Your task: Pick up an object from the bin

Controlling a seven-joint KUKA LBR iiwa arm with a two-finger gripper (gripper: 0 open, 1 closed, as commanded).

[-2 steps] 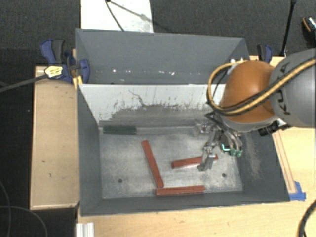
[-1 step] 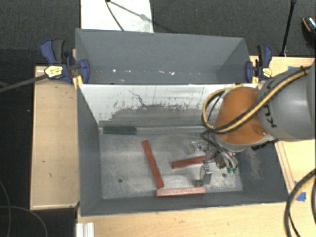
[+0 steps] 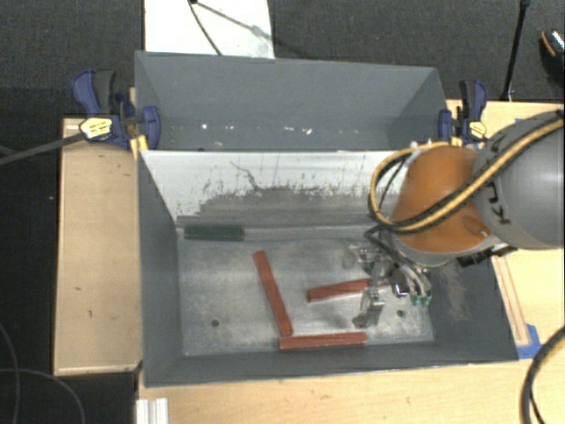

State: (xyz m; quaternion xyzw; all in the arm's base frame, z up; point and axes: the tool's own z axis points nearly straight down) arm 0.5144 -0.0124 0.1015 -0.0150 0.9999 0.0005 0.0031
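My gripper is low over the right part of the bin floor, open. One fingertip shows behind and the other in front of the right end of a short reddish-brown stick. That stick lies nearly level on the floor, its right end between the fingers. A second reddish-brown stick lies along the front wall just below the gripper. A longer one runs diagonally to the left.
A dark grey-green bar lies at the back left, against the foot of the sloped rear wall. The arm's orange cover and cables hang over the bin's right side. The left floor is bare metal.
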